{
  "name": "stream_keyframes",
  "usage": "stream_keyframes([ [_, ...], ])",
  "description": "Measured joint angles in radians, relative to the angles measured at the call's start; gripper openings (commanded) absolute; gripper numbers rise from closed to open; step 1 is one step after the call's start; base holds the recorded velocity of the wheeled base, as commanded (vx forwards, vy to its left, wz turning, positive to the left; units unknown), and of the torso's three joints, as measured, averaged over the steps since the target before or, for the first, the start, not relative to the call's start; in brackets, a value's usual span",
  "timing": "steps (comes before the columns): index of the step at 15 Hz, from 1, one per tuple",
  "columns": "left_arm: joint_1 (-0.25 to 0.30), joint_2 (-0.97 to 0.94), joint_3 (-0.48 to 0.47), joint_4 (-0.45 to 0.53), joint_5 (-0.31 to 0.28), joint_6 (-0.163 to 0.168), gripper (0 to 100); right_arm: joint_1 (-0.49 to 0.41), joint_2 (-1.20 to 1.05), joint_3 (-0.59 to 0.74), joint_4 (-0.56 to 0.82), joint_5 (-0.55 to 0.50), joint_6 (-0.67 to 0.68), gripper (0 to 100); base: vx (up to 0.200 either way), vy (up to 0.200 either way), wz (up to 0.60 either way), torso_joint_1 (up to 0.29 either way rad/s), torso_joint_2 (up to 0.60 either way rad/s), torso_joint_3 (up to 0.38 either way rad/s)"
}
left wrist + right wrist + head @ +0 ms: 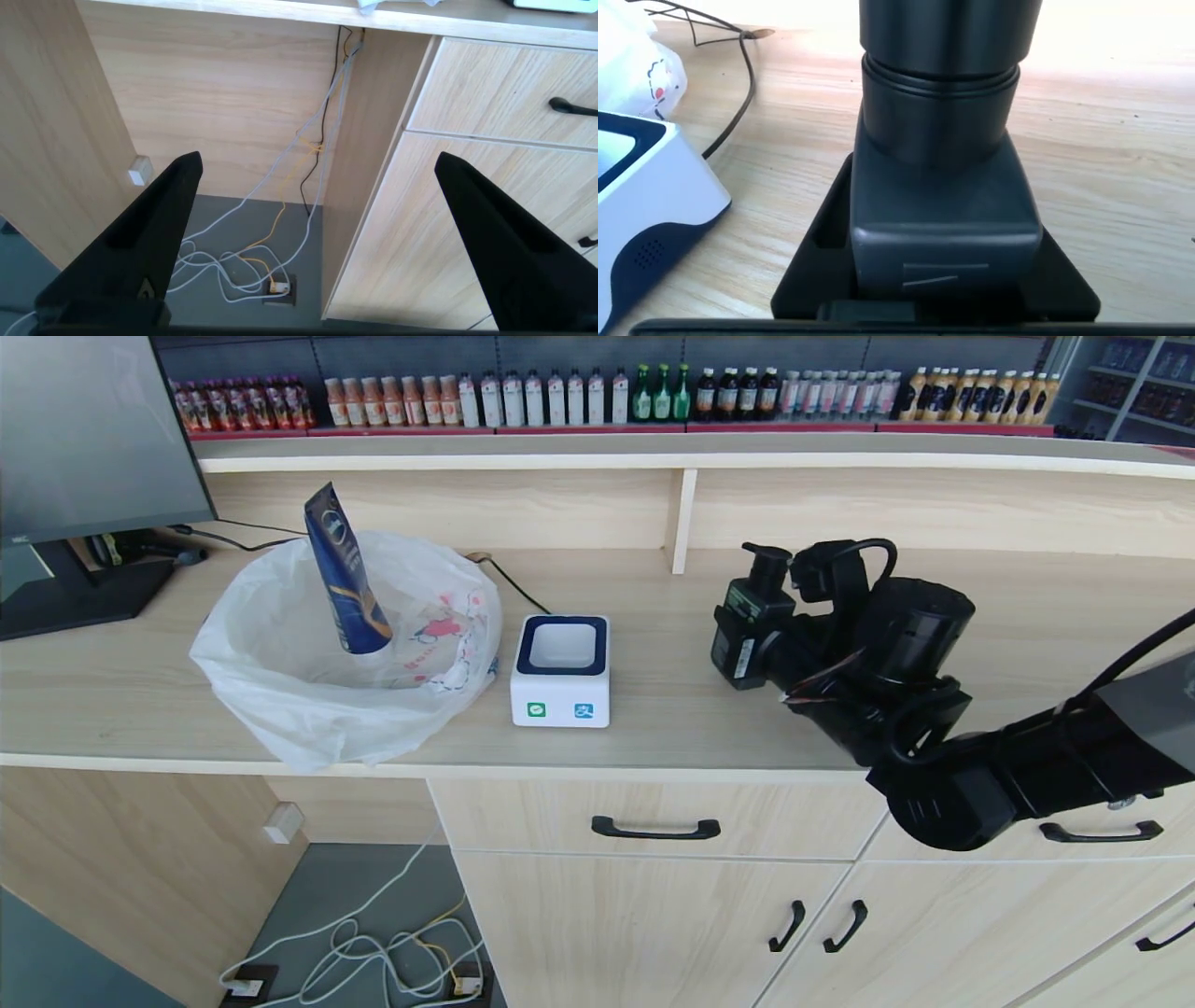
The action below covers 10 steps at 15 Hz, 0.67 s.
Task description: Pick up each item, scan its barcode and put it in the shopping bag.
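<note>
Counter: light wood worktop [653, 644] across the middle of the frame, and your task things sit on its left half.
Pouch: dark blue pouch [344, 574] with gold swirls, left of centre. It stands tilted inside the bag, with its flat top end above the bag's rim, so this item looks bagged.
Handling: judge it light and soft, with a glossy skin that may slip. It will likely buckle if you squeeze the middle hard. If you must lift it, pinch across the flat faces just below the top seal.
Shopping bag: thin translucent shopping bag [280, 681], mouth open and slumped on the counter around the pouch. Its film will crumple and drag, so treat the rim as no support.
Scanner: white box scanner [560, 672] with a dark blue rim, window facing up, just right of the bag. A thin cable [509, 583] runs from behind it.
Right gripper: right gripper [747, 621] hovers over the counter at right of centre, well apart from the scanner. It is partly closed, apparently on a dark object.
Left gripper: left gripper [318, 163] is spread wide and holds nothing. It faces the cabinet fronts and the loose floor cables [252, 261] below the counter.
Beyond: a monitor [84, 429] at upper left and a shelf of bottles [607, 397] along the top edge.
</note>
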Motion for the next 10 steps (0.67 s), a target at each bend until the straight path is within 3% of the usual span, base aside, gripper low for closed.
stream_keyframes([
  [5,0.0,0.0,0.0,0.0,0.0,0.0,100,0.004,-0.13,0.062,0.005,0.004,-0.017,0,0.0,0.0,0.0,0.0,0.0,0.0],
  [10,0.0,0.0,0.0,0.0,0.0,0.0,100,0.006,-0.355,0.326,0.005,0.0,-0.026,0,0.0,0.0,0.0,0.0,0.0,0.0],
])
